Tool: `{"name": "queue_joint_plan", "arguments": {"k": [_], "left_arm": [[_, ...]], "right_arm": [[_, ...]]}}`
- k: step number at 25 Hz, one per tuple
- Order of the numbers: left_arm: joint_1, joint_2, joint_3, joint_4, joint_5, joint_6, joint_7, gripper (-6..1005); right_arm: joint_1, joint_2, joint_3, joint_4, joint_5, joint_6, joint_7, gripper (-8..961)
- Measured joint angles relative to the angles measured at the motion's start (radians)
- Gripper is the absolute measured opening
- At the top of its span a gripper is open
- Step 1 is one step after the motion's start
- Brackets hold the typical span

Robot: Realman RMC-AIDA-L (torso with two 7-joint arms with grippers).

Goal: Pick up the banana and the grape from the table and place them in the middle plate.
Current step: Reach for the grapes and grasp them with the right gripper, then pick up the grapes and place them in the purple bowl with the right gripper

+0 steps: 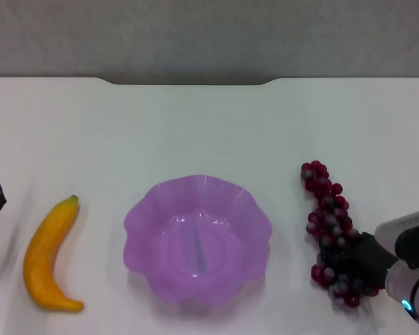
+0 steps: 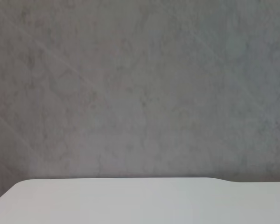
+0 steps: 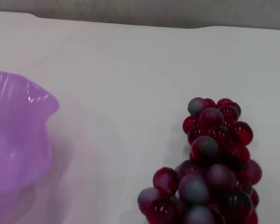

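Reaching in low from the right, the right gripper (image 1: pixel 337 262) straddles the grape (image 1: pixel 329 223), grip state unclear.

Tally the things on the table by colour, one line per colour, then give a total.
Yellow: 1, the banana
Dark red-purple: 1, the grape bunch
Translucent purple: 1, the middle plate
Total: 3 on the table

Middle plate (image 1: pixel 197 241): translucent purple plastic, glossy. Grape (image 3: pixel 210 168): shiny, some with greyish matt bloom. Banana (image 1: pixel 47 252) smooth; table (image 1: pixel 195 125) matt white.
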Motion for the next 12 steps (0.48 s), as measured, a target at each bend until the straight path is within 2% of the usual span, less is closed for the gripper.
{"name": "queue_joint_plan", "arguments": {"k": [12], "left_arm": [[0.000,0.000,0.000,-0.002,0.000,-0.002,0.000,851]], "right_arm": [[-0.003,0.000,0.031,-0.035,0.001,0.059,-0.071,535]]}}
